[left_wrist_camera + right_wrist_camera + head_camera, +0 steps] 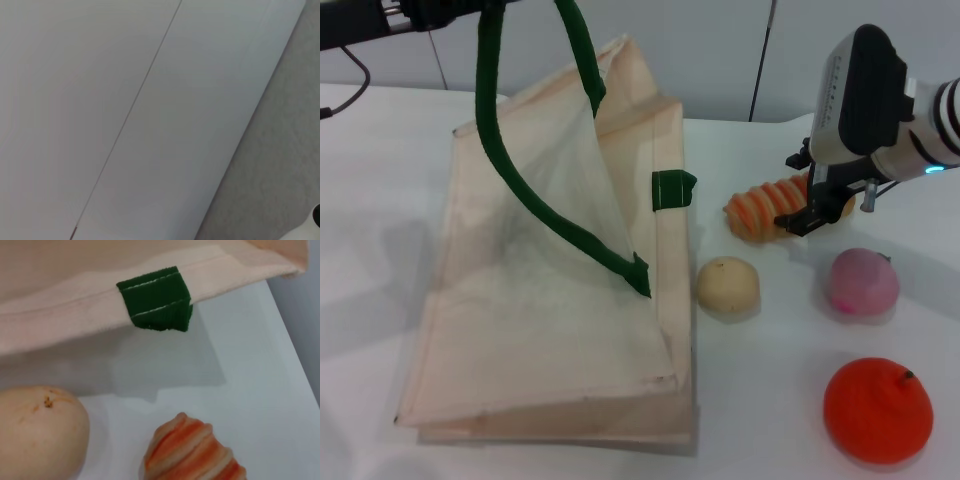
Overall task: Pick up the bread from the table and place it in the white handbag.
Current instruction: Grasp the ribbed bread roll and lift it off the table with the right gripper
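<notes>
The bread [765, 205], a ridged loaf with orange and cream stripes, lies on the white table [770, 420] to the right of the white handbag [550, 300]. My right gripper [812, 210] is down over the loaf's right end. The loaf's left tip shows in the right wrist view [192, 452]. The handbag lies flat, and its upper layer is pulled up by one green handle [495, 130]. My left gripper [460, 10] holds that handle at the top edge of the head view. The left wrist view shows only a blank wall.
A pale round fruit [727, 284] sits beside the bag's right edge, close below the loaf. It also shows in the right wrist view [40, 432]. A pink round fruit [861, 281] and an orange [877, 409] lie to the front right. A green tab [672, 189] sticks out of the bag's edge.
</notes>
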